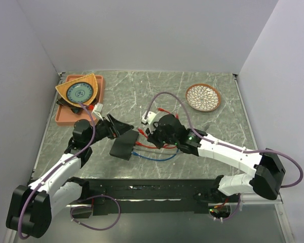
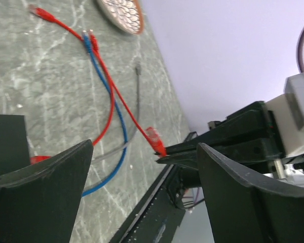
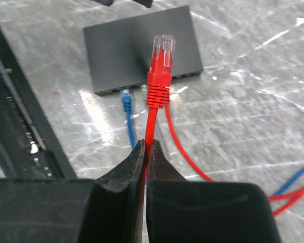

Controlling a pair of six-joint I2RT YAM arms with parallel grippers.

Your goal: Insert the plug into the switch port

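A patterned plate (image 1: 203,97) sits back right, an orange tray (image 1: 66,116) back left.

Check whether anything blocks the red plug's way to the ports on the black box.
Nothing visible does. The right gripper holds the red cable behind its clear-tipped red plug, which points at the port row of the flat black box across open air. A blue plug fills another port.

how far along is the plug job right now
Done: right gripper is clamped on the red cable, its plug raised and facing the switch; a blue plug looks seated. In hand: handing the plug to the left gripper. Left: drive the plug into a free switch port; it is short of the row.
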